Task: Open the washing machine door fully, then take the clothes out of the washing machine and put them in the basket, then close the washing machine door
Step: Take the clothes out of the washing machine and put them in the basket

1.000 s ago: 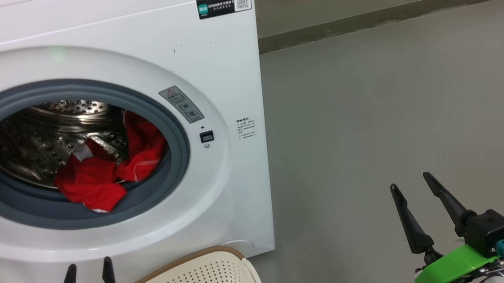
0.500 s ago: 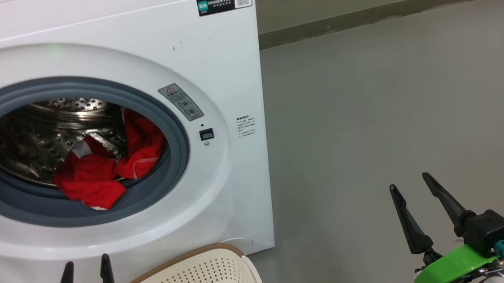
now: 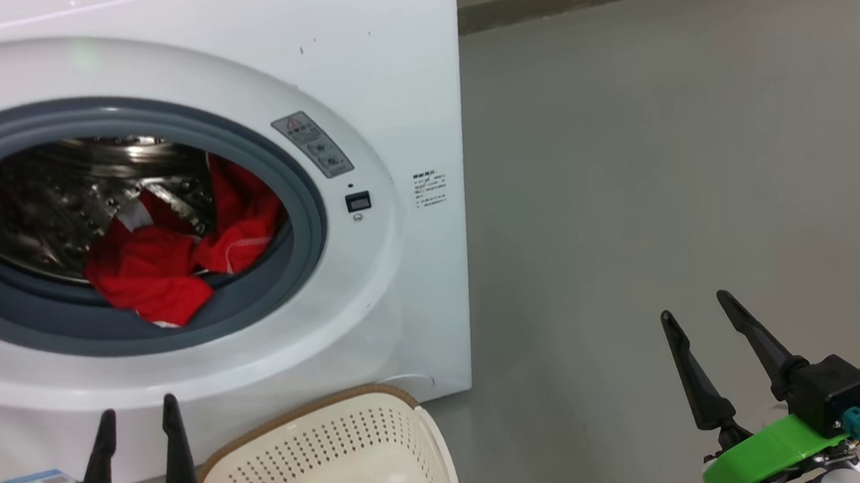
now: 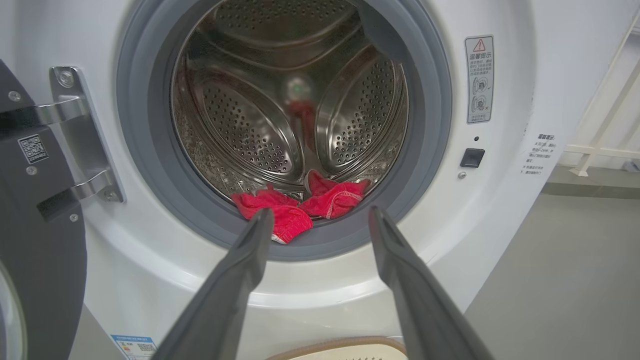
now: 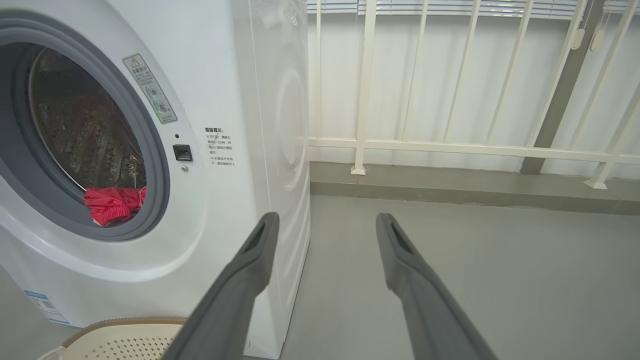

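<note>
Glossy white washing machine, shiny perforated steel drum, soft red clothes, perforated plastic basket.

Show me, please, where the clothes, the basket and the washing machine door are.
the clothes (image 3: 145, 275): head view, front red bundle.
the basket (image 3: 316, 454): head view, perforated inner wall.
the washing machine door (image 4: 45, 260): left wrist view, dark inner frame.

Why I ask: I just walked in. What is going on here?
A robot faces a washing machine with its door swung open. The red clothes lie at the front of the drum, not yet taken out. The basket stands on the floor in front of the machine. The left gripper, open, points at the clothes; the right gripper, open, hangs off to the side over the floor. Neither holds anything.
</note>
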Available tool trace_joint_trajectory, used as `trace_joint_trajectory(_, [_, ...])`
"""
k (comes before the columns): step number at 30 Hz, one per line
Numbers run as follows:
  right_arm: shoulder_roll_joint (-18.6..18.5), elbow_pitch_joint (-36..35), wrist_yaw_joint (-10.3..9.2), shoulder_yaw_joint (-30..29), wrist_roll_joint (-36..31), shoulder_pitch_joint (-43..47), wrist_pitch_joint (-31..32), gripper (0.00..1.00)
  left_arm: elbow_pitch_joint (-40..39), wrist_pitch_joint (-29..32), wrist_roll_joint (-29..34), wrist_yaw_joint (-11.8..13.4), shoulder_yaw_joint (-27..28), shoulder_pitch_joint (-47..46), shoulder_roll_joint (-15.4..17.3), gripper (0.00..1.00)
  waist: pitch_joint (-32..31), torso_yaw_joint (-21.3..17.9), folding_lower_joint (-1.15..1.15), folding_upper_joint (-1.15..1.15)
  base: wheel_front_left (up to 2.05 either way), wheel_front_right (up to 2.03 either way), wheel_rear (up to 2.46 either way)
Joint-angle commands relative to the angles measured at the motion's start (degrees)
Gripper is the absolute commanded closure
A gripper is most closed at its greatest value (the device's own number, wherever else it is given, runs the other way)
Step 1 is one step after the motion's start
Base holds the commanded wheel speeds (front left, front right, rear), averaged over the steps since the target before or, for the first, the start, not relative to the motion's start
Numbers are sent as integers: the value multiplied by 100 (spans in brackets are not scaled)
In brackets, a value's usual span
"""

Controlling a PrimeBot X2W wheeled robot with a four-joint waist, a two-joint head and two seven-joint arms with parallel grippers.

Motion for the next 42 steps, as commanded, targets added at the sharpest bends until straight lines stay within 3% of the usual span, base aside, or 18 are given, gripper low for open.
trace_joint_trajectory(1, [-9, -185, 35, 100, -33, -218, -37, 0, -37, -52, 6, 48, 157, -355, 60, 0, 179, 45, 0, 0, 0, 0, 0])
trace_joint_trajectory(22, [31, -266, 35, 152, -119, -961, -37, 0, 1507, -36, -96, 120, 165, -2766, 457, 0, 1557, 53, 0, 0, 0, 0, 0])
trace_joint_trajectory(34, [32, -250, 35, 241, -128, -1270, -37, 0, 2629, -35, 39, 394, 175, -4125, 860, 0, 2208, -190, 0, 0, 0, 0, 0])
trace_joint_trajectory(42, [28, -228, 35, 423, -19, -1468, -37, 0, 3389, 361, 157, 611, 59, -5047, 1120, 0, 2613, -225, 0, 0, 0, 0, 0])
